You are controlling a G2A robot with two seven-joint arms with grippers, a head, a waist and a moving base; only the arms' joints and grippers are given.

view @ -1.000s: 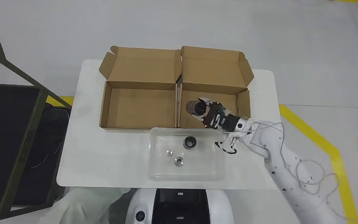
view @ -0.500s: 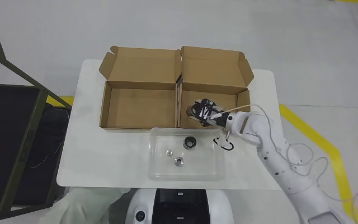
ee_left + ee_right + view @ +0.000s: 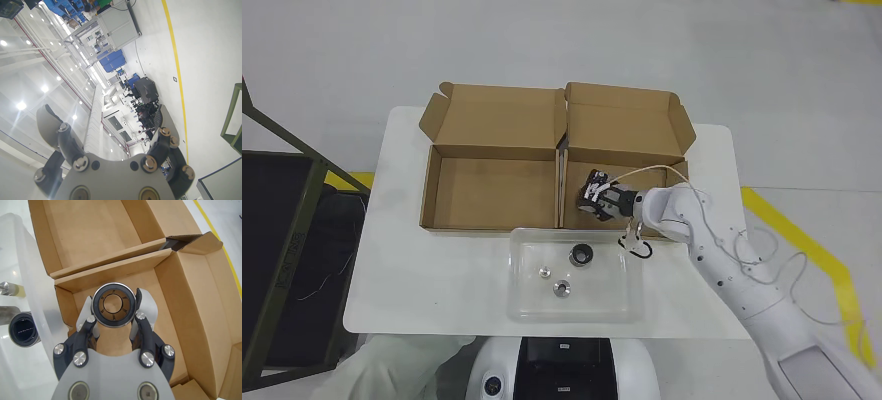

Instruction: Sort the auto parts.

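The linear bearing (image 3: pixel 114 306) sits between the fingers of my right claw (image 3: pixel 115 303). It is a short steel sleeve with a black end ring, and rows of small ball tracks show inside its bore. The two fingers press on its round sides, one on each, so the claw is pinching it. The open end faces my wrist camera, and brown cardboard shows straight through the bore.

Seen from above, that claw is over the right cardboard box (image 3: pixel 678 183), toward the side wall that stands against the left cardboard box (image 3: pixel 492 195). I cannot tell whether the bearing touches the box floor or hangs over it. Both boxes stand side by side with their lids folded back, away from me.

Just beside the boxes, on my side, is a clear plastic tray (image 3: pixel 517 280). A second linear bearing (image 3: pixel 583 255) lies in it, near the edge closest to the boxes. Two small metal parts (image 3: pixel 542 270) (image 3: pixel 562 289) lie a little apart from it, nearer the tray's middle. The boxes and the tray all rest on the white table (image 3: pixel 392 250).

My left claw (image 3: pixel 103 111) is spread wide, its two fingers well apart, and it points away from the table toward the hall floor with its yellow line.
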